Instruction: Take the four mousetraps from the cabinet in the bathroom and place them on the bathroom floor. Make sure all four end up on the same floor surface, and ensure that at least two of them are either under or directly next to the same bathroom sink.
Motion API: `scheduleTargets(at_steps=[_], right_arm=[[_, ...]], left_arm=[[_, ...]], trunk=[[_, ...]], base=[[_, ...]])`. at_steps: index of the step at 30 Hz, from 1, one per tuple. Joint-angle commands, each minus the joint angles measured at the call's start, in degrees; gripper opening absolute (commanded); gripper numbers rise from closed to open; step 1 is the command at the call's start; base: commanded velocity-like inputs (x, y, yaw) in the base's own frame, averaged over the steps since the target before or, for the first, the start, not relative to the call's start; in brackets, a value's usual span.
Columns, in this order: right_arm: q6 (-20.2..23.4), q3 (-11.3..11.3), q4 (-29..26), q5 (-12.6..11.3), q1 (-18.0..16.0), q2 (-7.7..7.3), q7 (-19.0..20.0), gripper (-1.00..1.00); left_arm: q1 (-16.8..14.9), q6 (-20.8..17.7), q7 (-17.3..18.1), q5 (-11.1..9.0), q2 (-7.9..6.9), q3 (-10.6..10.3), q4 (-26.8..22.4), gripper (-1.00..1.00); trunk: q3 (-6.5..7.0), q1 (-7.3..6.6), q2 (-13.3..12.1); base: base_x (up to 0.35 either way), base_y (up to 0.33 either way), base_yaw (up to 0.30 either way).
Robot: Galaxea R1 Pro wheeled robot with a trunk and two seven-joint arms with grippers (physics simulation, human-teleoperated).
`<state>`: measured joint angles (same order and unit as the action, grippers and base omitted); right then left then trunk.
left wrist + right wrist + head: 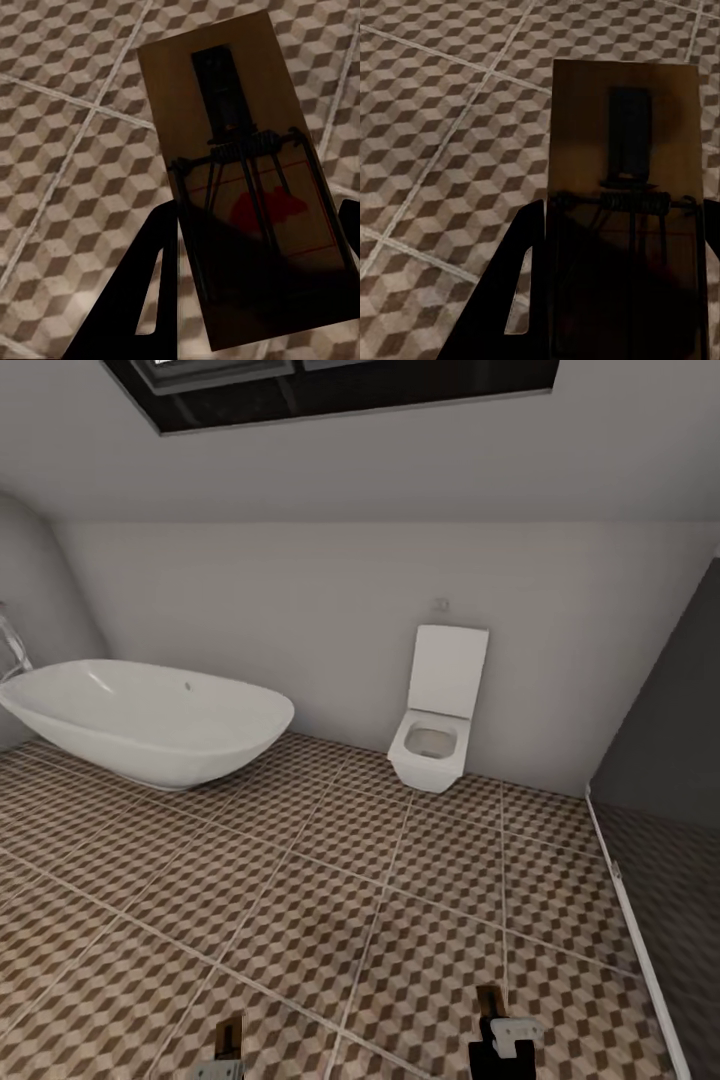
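Across the head view, the bathroom floor (330, 880) spreads in cube-patterned tiles up to an oval bathtub (150, 720) on the left and a wall-hung toilet (432, 745) further right, with a dark glass partition (660, 780) at the right edge. At the bottom edge, the left hand (222, 1060) and the right hand (503, 1040) each poke in, a brown slab end standing up from each. The sink is not among the things visible from this angle.

Along the left wrist view, a mousetrap (240, 187) sits clamped between the dark fingers (142, 300), its long axis running straight out along them, spring and red patch facing the camera, tiles well below it.

Over in the right wrist view, a second mousetrap (626, 202) is pinched the same way by the fingers (506, 292), long axis also in line with them, above the floor.

Both traps are carried, neither laid down; which arm is nearer the sink cannot be told.
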<state>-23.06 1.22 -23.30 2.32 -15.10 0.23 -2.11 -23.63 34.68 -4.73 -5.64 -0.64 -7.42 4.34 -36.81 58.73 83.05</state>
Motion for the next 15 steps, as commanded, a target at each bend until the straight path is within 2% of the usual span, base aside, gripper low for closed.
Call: scheduleTargets(at_steps=[1,15], right_arm=[[-0.14,0.10,0.04,0.14,-0.02,-0.03,-0.09,-1.00],[-0.14,0.10,0.05,0.14,-0.02,0.01,-0.09,-1.00]], left_arm=[[-0.10,0.32,-0.20,-0.42,0.03,-0.49,0.23,-1.00],[-0.10,0.31,-0.25,-0.42,0.03,-0.49,0.23,-1.00]], trunk=[[-0.05,0.00,0.03],[-0.05,0.00,0.03]], base=[[0.000,0.000,0.257],[0.000,0.000,0.257]])
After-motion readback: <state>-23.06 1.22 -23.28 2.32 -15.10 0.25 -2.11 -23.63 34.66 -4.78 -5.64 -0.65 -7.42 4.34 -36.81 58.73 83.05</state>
